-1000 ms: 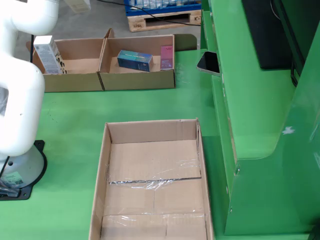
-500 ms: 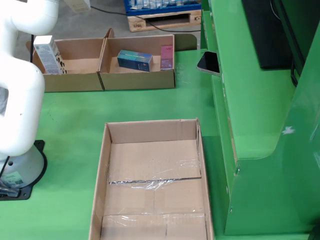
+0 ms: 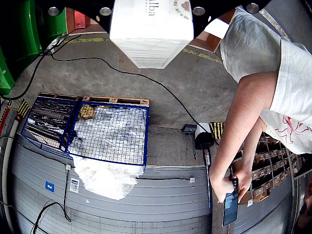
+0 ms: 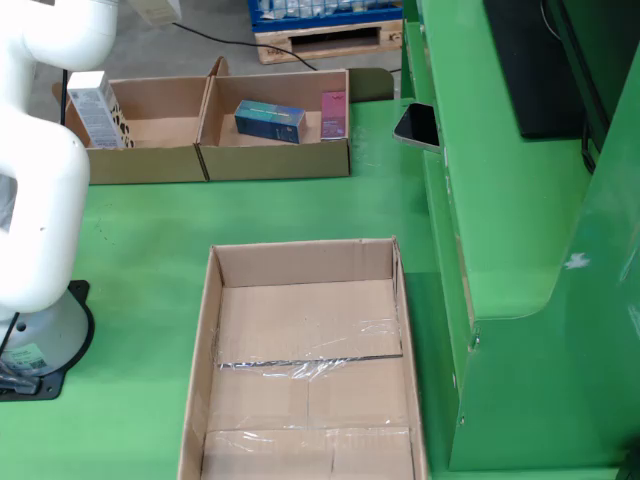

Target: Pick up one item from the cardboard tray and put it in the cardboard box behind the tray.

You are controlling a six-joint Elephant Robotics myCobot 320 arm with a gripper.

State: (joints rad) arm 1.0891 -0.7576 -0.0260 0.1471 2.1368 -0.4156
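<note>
In the gripper view we see a white carton right under the gripper mount, but we cannot tell how the jaws stand. In the still view, the near cardboard box is empty, and the far tray holds a blue box.

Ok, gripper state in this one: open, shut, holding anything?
Gripper: a white carton sits right at the gripper camera, seemingly held; the fingers are not visible, so open or shut cannot be told.
</note>
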